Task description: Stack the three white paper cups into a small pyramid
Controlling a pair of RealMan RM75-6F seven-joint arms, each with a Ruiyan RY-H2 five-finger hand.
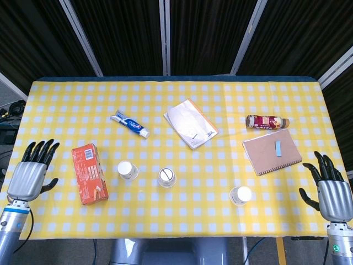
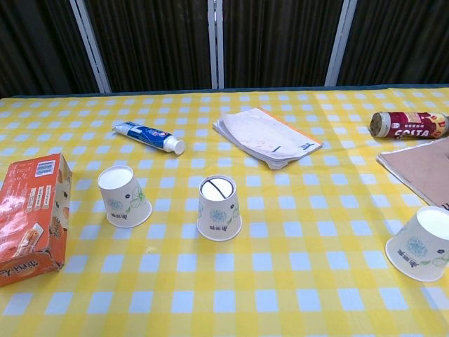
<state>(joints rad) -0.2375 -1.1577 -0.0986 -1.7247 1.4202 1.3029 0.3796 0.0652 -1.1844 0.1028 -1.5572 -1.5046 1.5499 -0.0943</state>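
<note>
Three white paper cups stand upside down and apart on the yellow checked table (image 1: 182, 215). The left cup (image 1: 127, 170) (image 2: 123, 196) is near the orange box, the middle cup (image 1: 166, 177) (image 2: 219, 207) close beside it, and the right cup (image 1: 240, 195) (image 2: 424, 243) sits alone near the front right. My left hand (image 1: 31, 175) hovers open at the table's left edge, left of the orange box. My right hand (image 1: 330, 190) hangs open at the right edge, well right of the right cup. Neither hand shows in the chest view.
An orange box (image 1: 89, 173) (image 2: 28, 216) lies left of the cups. Behind them are a toothpaste tube (image 1: 129, 125) (image 2: 149, 136) and a stack of papers (image 1: 191, 123) (image 2: 266, 137). A brown notebook (image 1: 272, 151) and a lying bottle (image 1: 267, 121) (image 2: 409, 124) occupy the back right.
</note>
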